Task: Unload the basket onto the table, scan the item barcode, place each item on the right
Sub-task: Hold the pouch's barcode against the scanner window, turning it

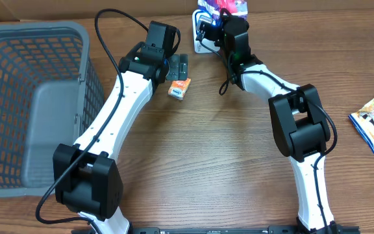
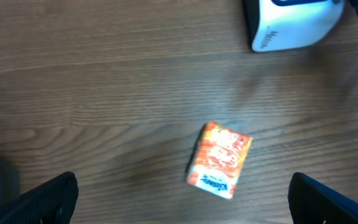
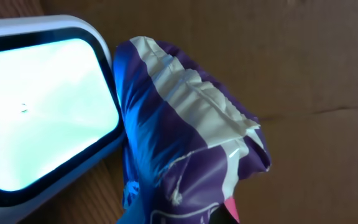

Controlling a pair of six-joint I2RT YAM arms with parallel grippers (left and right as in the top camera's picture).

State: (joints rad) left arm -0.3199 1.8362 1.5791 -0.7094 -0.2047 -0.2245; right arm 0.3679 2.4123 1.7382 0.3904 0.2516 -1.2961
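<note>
Purple bag (image 3: 185, 143) clamped in right hand (image 1: 215, 19) beside scanner (image 3: 42, 112); left hand (image 2: 185, 208) spread wide above orange box (image 2: 219, 160).

A pouch (image 3: 185, 124) of glossy blue and purple foil, with white bands and a crumpled, crimped end, is held up just beside the scanner (image 3: 42, 106). The scanner is a white, rounded unit whose dark-framed window is lit pale blue-white; it is stood near the far edge of the worktop (image 1: 206, 149). From overhead the pouch is seen just behind it. A small orange box (image 2: 219, 160) is laid flat on the worktop, printed face up and slightly skewed, apart from the scanner.
</note>
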